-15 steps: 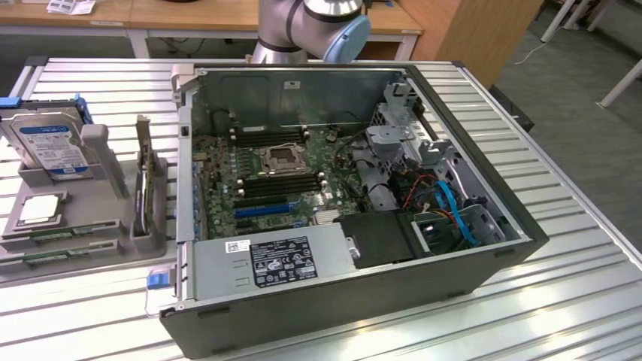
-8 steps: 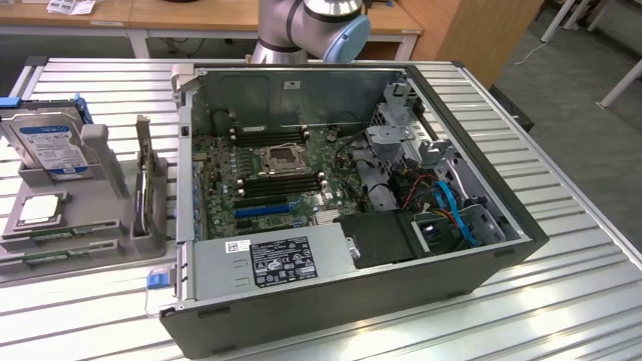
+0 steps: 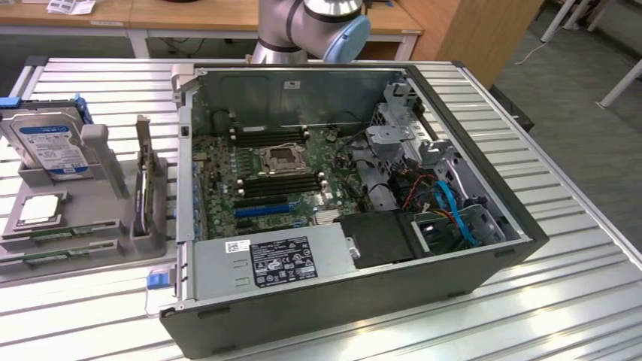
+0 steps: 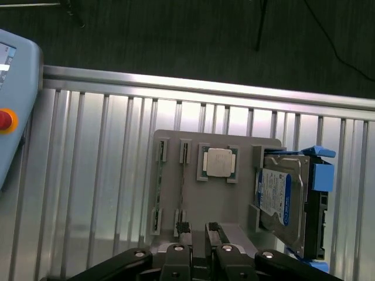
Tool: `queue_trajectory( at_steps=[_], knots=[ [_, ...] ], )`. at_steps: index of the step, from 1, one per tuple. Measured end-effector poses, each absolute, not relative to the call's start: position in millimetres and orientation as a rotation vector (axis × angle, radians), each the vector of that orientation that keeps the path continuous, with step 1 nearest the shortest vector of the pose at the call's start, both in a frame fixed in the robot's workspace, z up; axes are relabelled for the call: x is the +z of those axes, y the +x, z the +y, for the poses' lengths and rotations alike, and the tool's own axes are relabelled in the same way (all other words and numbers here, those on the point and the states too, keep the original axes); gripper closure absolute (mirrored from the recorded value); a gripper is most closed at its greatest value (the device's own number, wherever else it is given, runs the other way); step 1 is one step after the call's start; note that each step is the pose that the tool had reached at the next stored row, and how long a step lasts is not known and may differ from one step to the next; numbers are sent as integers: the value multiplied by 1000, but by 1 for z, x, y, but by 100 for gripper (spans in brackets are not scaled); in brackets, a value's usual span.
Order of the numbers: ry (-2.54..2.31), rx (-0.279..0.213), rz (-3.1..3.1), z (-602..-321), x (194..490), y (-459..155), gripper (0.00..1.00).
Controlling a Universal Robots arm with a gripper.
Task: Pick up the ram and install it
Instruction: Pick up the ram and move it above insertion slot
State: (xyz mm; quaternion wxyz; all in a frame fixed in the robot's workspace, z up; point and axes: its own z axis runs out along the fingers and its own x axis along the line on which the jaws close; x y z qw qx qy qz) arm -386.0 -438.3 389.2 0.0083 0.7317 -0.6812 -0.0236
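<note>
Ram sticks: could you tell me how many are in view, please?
2. The first ram lies in the grey tray beside the CPU chip; the second ram alongside it. Others may be hidden.

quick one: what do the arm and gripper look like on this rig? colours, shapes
The arm is a round silver-grey tube with a light blue cap on its joint. The gripper is black, built from jointed link bars with silver screw heads at the pivots, ending in two slim black fingers.

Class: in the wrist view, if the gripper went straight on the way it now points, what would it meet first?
Most likely the grey tray, close beside the ram lying in it; the gripper hangs above, though depth is unclear.
</note>
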Motion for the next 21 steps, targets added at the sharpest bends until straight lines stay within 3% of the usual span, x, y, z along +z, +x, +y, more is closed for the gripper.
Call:
queue_trajectory(
  at_steps=[1,9,10,21],
  knots=[
    [2286,-74,-2129,-438,389,-386,76],
    [2287,-74,-2129,-438,389,-386,75],
    [2286,-74,-2129,-438,389,-386,69],
    [2286,-74,-2129,-438,389,-386,69]
  ],
)
